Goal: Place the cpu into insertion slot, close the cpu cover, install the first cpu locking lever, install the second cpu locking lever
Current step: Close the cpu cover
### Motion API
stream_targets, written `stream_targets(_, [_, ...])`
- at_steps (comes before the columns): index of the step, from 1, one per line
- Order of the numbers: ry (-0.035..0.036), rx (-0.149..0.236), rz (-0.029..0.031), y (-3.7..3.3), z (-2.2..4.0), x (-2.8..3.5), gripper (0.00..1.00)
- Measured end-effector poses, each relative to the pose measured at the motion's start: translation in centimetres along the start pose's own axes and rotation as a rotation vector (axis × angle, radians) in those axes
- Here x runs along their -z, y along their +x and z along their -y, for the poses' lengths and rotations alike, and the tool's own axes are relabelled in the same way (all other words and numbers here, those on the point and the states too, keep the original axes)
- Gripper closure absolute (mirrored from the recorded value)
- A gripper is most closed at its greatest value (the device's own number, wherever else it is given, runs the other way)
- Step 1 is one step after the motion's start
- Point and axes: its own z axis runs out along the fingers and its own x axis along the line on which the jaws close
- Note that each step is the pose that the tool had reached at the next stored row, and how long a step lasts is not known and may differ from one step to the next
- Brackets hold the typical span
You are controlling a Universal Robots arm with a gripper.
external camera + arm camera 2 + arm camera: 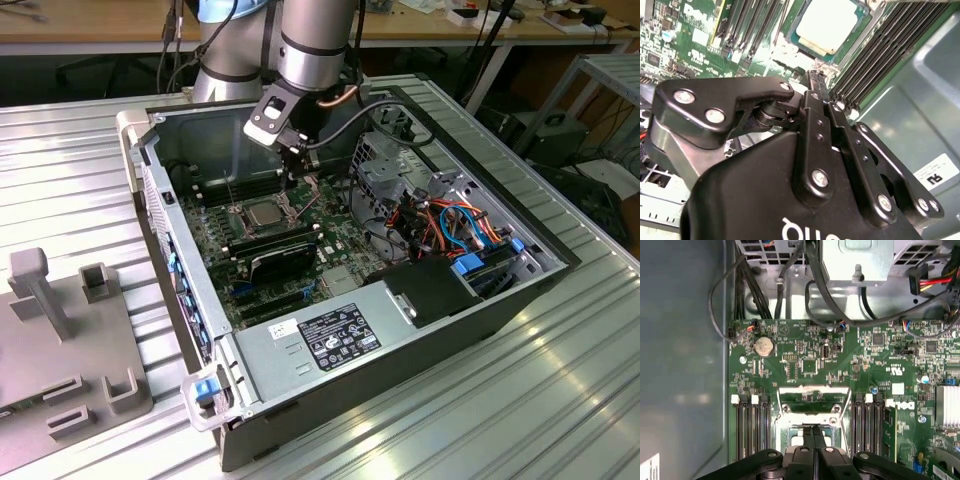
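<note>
The cpu [262,212] [832,24], a silvery square chip, lies flat in the insertion slot on the green board inside the open computer case. The slot itself is hidden under the chip. The cpu cover [856,37], a thin metal frame, stands raised and open at the chip's edge. My gripper [296,172] [815,79] [813,432] hangs low over the board just beside the socket's edge. Its black fingers [810,130] are pressed together and shut, with nothing visible between them. I cannot make out the locking levers clearly.
Long black memory slots [880,47] [752,425] flank the socket. A black card [282,255] lies between the socket and the power supply [340,335]. Cables and a drive cage [450,215] fill the exterior view's right. A grey fixture [60,340] sits outside on the left.
</note>
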Motion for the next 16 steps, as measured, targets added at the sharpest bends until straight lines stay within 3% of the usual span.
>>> stream_targets(3, [0.0,0.0,0.0,0.0,-0.76,-0.02,0.89])
stream_targets(6, [0.0001,0.0,0.0001,0.01,-1.02,0.02,0.89])
stream_targets(9, [0.0,0.0,0.0,0.01,-1.22,0.43,0.89])
stream_targets(16, [0.0001,0.0,0.0001,0.03,-2.5,0.43,0.89])
